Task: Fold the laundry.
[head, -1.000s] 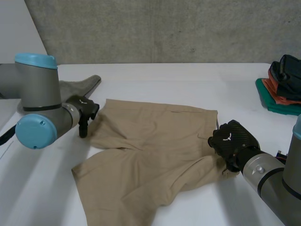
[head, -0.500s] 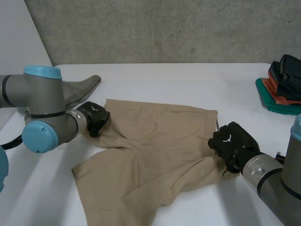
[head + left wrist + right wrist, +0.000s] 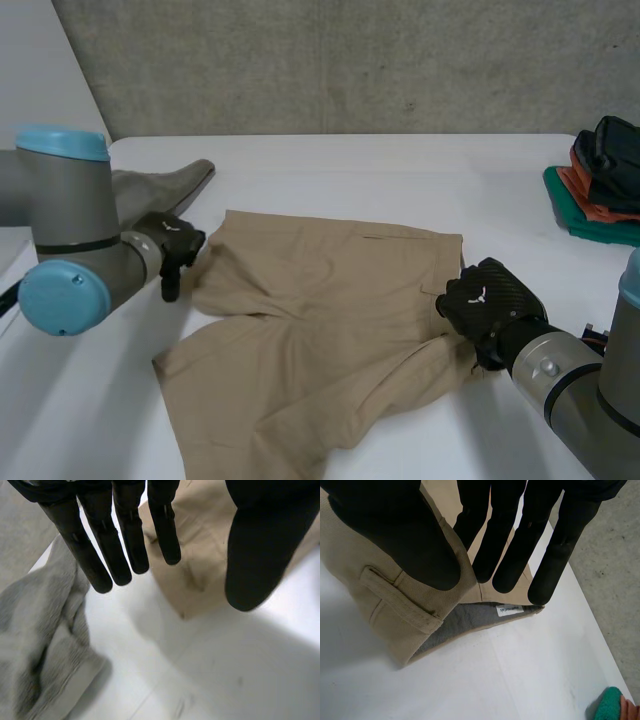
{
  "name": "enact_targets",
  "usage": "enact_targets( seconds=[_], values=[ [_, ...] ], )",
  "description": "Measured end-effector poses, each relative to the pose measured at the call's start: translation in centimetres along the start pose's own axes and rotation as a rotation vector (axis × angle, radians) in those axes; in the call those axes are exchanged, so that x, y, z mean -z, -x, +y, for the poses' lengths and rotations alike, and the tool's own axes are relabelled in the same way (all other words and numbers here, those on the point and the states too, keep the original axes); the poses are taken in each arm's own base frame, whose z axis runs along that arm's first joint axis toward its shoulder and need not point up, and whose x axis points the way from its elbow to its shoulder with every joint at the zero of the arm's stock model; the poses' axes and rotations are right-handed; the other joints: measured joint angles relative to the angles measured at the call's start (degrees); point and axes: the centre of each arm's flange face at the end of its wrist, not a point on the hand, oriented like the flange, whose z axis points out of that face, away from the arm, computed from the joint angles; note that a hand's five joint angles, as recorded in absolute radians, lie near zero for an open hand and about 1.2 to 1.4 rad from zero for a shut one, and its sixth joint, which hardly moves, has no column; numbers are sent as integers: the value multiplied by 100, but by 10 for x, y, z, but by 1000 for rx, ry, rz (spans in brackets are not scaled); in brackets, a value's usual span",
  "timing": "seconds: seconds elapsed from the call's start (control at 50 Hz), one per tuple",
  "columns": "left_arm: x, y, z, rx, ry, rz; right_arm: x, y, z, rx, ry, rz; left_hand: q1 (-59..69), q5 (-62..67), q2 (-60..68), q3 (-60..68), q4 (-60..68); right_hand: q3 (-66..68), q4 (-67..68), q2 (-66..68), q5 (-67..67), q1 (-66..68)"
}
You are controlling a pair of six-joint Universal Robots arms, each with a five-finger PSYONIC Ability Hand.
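Looking across the bench (image 3: 400,180), we find the tan shorts (image 3: 320,310) lying crosswise, waistband to our right and leg hems to our left. Our right robot hand (image 3: 487,300) pinches the waistband between thumb and fingers. Our left robot hand (image 3: 172,243) hangs straight-fingered and empty, just beside the farther hem corner. The waistband's white label (image 3: 509,610) is too small to read.

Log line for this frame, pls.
left robot hand: open, at shorts leg corner, beside towel | right robot hand: pinching waistband | shorts: spread out, unfolded
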Motion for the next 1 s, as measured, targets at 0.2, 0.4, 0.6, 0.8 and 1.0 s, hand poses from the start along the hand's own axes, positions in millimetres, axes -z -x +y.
enact_targets(
  seconds=[0.2,0.4,0.6,0.8,1.0],
  values=[
    [-22,-24,3,2,-78,150,-1,-3,2,-6,8,6,210,9,5,-31,2,0,1,0,2,0],
    [-31,-33,13,-9,-62,212,-3,-3,5,-10,16,7,1344,1171,1197,1159,1185,0,1,0,0,0],
    [-18,-6,3,-4,-43,76,-1,-4,3,-7,9,8,2889,2977,3087,3026,3109,0,1,0,0,0],
    [0,12,9,5,41,-55,6,3,-5,9,-12,-2,2889,2977,3087,3026,3111,0,1,0,0,0],
    [6,1,11,-8,60,-52,6,2,-6,9,-9,12,-931,-695,-681,-678,-696,0,1,0,0,0]
  ],
)
